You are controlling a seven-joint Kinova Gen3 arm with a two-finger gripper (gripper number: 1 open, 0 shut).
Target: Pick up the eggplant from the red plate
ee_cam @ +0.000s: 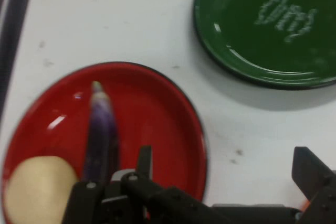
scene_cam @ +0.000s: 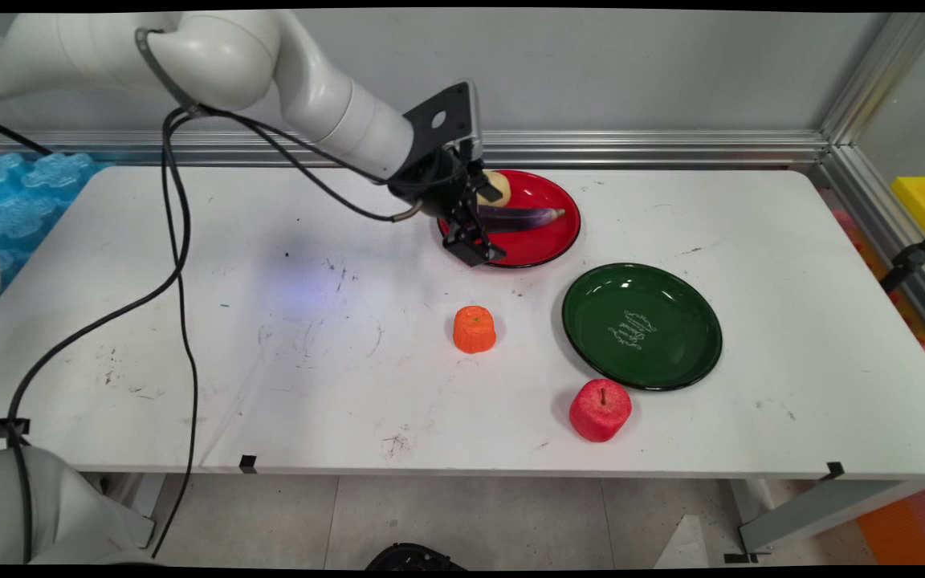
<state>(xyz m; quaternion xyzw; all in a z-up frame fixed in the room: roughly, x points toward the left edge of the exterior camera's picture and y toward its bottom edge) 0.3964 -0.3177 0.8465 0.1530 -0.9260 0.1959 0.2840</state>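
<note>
Eggplant and a pale, potato-like lump lay together in the red plate, which sat near the middle of the table's far edge. The eggplant stretched across the plate's middle and the lump sat against the plate's far rim, the two touching or nearly so.

The black gripper hung low over the near-left rim of that plate with its fingers spread wide apart and nothing between them. In the hand view one finger stood just beside the eggplant's thick end (whether it touched could not be told) and the other was out over bare table past the plate's rim.

The green plate sat near the red one, toward the near right of the table, and showed only pale lettering on its floor. Two fruits stood on the bare tabletop, in neither plate: an orange one left of the green plate, and a red apple just beside that plate's near rim, close to the table's near edge.
</note>
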